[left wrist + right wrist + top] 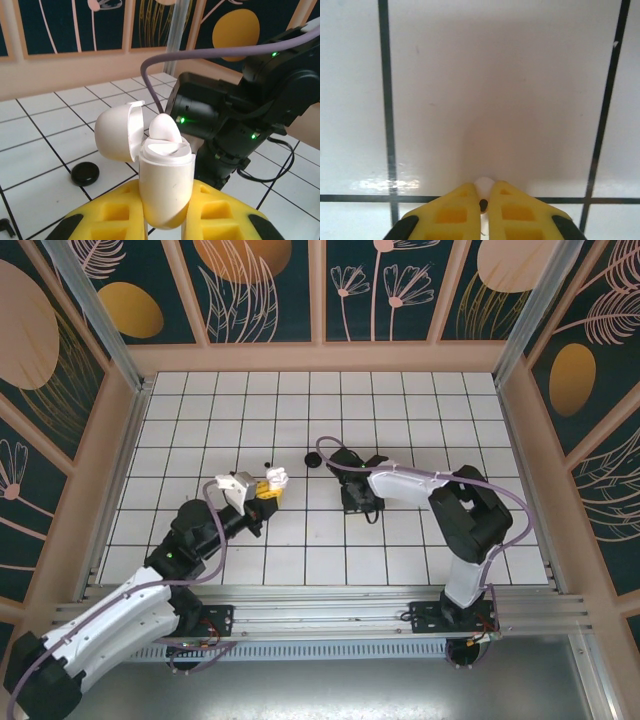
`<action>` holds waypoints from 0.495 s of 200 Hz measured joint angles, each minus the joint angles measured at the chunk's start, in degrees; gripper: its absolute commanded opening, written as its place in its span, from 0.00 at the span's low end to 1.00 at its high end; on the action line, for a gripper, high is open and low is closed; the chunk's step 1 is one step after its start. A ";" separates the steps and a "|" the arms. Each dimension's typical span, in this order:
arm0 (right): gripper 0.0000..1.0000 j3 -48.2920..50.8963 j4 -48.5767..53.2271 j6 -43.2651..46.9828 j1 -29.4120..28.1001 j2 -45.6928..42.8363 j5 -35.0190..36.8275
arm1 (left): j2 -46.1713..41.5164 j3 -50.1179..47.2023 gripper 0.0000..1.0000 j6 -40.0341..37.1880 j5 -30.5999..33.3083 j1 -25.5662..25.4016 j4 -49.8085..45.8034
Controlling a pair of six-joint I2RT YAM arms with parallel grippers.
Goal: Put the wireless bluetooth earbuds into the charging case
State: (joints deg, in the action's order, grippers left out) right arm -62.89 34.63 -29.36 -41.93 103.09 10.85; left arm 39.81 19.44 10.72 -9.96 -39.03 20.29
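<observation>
White tiled tabletop [400,420] with dark grout, floral panels behind. Clamped upright in left gripper [167,197]: rounded white plastic charging case [165,165], lid hinged open. Right of case, on tile just under fingertips of right gripper [484,187]: tiny white earbud [484,181]. Small flat black disc [85,174] on tile near case

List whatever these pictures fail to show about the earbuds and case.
1. Right wrist view: just the tip of the white earbud is visible; the jaws of the right gripper cover the rest.
2. Left wrist view: the white charging case hides the lower part of the earbud in one slot; the slot beside it is free.
3. Left wrist view: a small black piece is cut off by the left edge.
4. Top view: a black speck is too small to name.
</observation>
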 measured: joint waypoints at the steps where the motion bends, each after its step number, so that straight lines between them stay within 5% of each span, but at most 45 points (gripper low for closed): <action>1: 0.15 0.04 -0.02 0.04 0.02 -0.02 0.00 | 0.26 -0.07 0.01 0.09 -0.07 0.00 0.26; 44: 0.28 1.57 -0.98 2.73 2.32 -1.38 -1.88 | 7.04 -0.17 0.01 0.52 -0.55 0.00 7.43; 99: 0.28 0.07 0.57 2.93 3.02 -5.99 -5.53 | 13.40 0.09 0.01 0.39 -1.79 0.00 11.58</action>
State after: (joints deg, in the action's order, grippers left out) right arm -62.83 35.20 -26.44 -38.92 97.10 5.32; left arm 53.21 19.53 11.11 -11.75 -39.03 31.88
